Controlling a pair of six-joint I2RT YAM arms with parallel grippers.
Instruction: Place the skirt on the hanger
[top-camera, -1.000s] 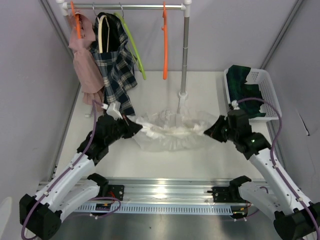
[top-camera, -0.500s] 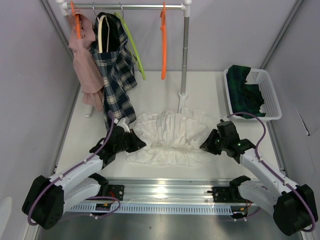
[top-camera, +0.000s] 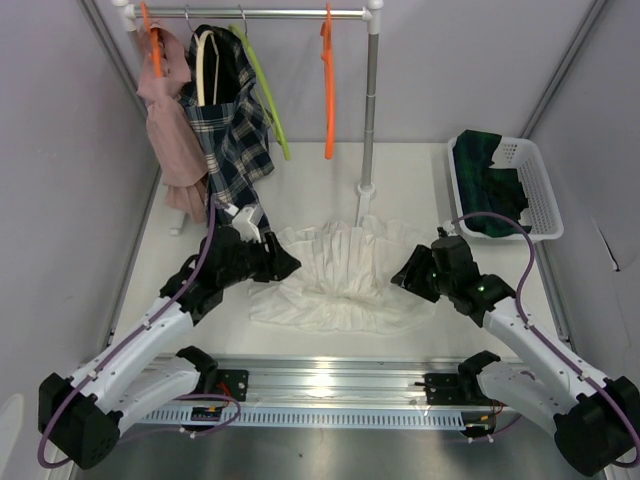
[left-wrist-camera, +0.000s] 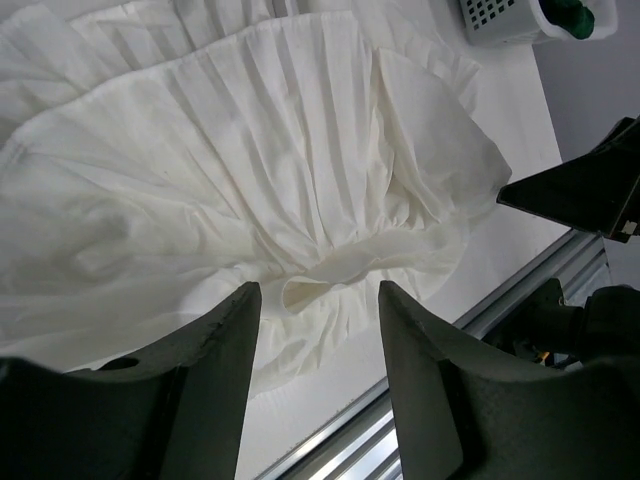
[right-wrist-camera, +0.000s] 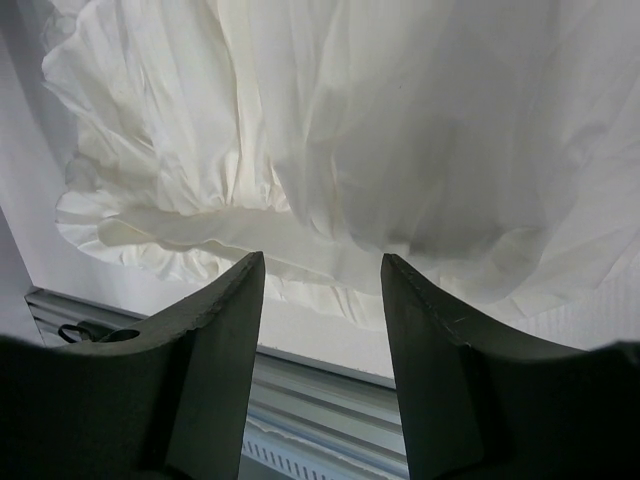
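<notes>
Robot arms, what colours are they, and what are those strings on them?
The left arm and right arm are white tubes with black joints and black ends. The strings are thin purple cables looping along each arm. The jaws are two smooth, dark grey, tapered plates.

My left gripper (left-wrist-camera: 315, 300) has its two dark fingers (left-wrist-camera: 215, 380) spread apart with nothing clamped. Just past the fingertips lies the rumpled white pleated fabric skirt (left-wrist-camera: 250, 170). Well beyond them, to the right, I see a white perforated plastic basket (left-wrist-camera: 497, 15).
</notes>
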